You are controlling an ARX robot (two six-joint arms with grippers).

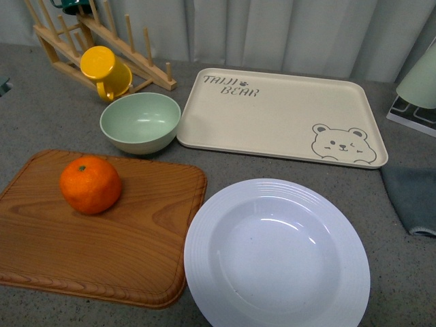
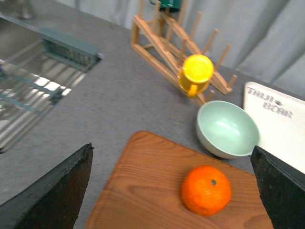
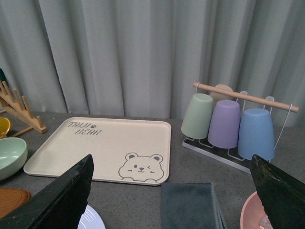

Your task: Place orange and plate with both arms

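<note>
Wooden and brown, a rounded cutting board [image 1: 102, 245] on the grey desk [image 1: 41, 102] carries the round, dimpled bright orange [image 1: 90, 184]. The large white plate [image 1: 276, 259] with its ridged rim lies just beside the board. Neither arm shows in the front view.

Left wrist view: the left jaws hang tilted down over the board, spread wide. The orange [image 2: 206, 189] lies between them, untouched and nearer one jaw.

Right wrist view: the right jaws, likewise spread, face the grey curtain [image 3: 143, 47]. Only a sliver of the plate [image 3: 90, 220] shows beside one jaw, the rest cut off.
</note>
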